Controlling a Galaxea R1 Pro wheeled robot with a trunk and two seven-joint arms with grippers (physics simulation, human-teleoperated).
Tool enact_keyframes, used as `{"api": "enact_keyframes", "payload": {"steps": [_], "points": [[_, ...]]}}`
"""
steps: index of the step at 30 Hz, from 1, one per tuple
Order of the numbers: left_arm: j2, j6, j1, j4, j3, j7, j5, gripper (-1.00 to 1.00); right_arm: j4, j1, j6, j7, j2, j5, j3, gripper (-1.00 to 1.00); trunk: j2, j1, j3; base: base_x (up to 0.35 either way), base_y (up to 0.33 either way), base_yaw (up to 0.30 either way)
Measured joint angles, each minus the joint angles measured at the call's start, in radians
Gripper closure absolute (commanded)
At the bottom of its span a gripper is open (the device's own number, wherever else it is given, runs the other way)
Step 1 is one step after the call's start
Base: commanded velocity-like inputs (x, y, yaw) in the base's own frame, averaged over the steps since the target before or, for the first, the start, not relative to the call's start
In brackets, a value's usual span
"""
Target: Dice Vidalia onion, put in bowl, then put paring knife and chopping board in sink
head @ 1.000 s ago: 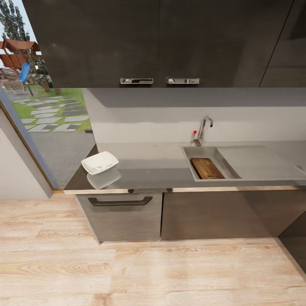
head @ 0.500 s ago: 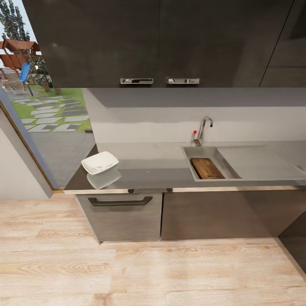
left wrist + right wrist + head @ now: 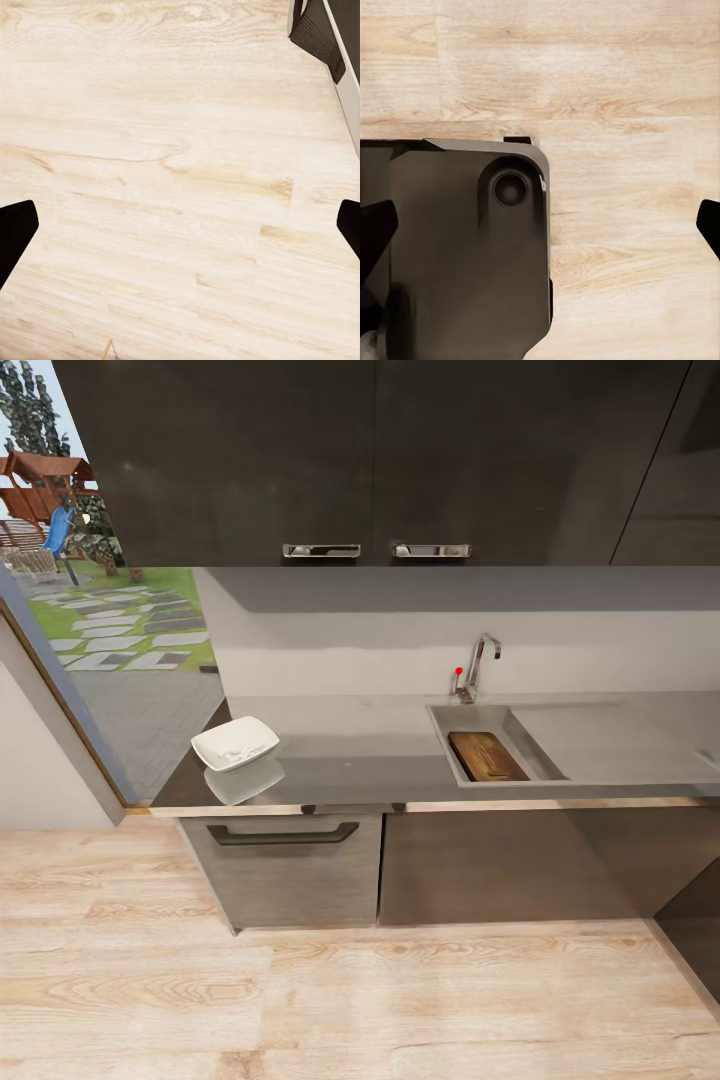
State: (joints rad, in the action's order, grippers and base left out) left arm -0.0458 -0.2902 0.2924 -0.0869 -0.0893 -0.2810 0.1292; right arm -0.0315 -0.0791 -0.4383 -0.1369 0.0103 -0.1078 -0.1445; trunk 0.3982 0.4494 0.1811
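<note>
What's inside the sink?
A brown chopping board lies in the sink basin. The board covers the basin floor beneath it, so anything under it stays hidden.

Left gripper [image 3: 180, 225]: two black fingertips [image 3: 15, 232] at opposite frame edges, matte, blunt angled tips, no markings visible.

Right gripper [image 3: 540, 225]: same pair of black fingertips [image 3: 375, 229], matte, angular.

Robot base [image 3: 465, 247] in right wrist view: dark glossy grey-black slab, rounded corner, thin pale edge highlight along rim. Round recessed socket [image 3: 511, 189] near corner, dark, ringed. Small black tab [image 3: 517, 139] protruding at edge. No cables, screws or labels discernible.
</note>
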Motion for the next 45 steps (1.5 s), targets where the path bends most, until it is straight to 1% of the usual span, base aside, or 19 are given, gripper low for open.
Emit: {"api": "enact_keyframes", "payload": {"steps": [45], "points": [[0.0,0.0,0.0,0.0,0.0,0.0,0.0,-1.0,0.0,0.0,0.0,0.0,0.0,0.0,0.0,-1.0,0.0,0.0,0.0,0.0,0.0,0.0]]}}
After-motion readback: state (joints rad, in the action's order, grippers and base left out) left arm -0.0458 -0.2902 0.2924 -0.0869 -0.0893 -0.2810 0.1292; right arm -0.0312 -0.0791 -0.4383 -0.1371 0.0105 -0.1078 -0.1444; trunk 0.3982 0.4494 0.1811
